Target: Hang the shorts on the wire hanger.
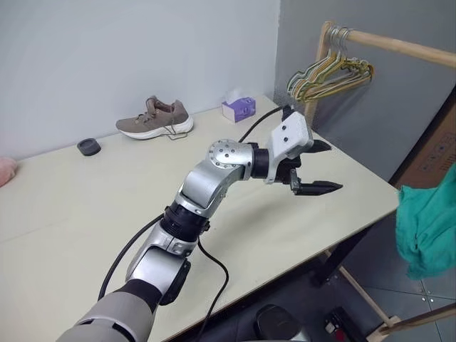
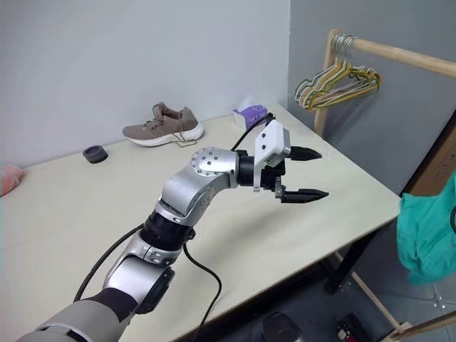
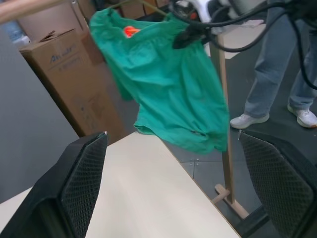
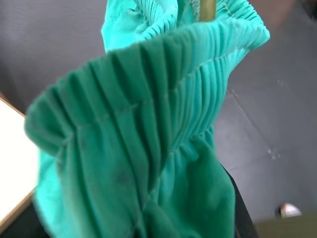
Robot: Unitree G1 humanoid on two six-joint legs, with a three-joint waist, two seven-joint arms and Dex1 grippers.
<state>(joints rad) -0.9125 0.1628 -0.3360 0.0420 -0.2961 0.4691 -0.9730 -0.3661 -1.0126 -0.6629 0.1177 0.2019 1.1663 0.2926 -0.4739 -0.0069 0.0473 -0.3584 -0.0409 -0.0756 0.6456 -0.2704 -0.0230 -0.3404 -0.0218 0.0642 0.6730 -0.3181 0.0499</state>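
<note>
Left gripper (image 1: 319, 166) spread wide, empty, level above the desk (image 1: 85, 206) near its right edge, pointing off toward the shorts (image 1: 429, 226). Shorts hang in the air past the desk's right edge, off the desk. Right gripper (image 3: 184, 37) clenched on the shorts' waistband, by the orange cord (image 3: 130, 30). Shoe (image 1: 154, 119), tissue box (image 1: 239, 108), small black cap (image 1: 89, 147) along the far edge. Bundle of hangers (image 1: 329, 77) on the rack rail beyond the far-right corner.
</note>
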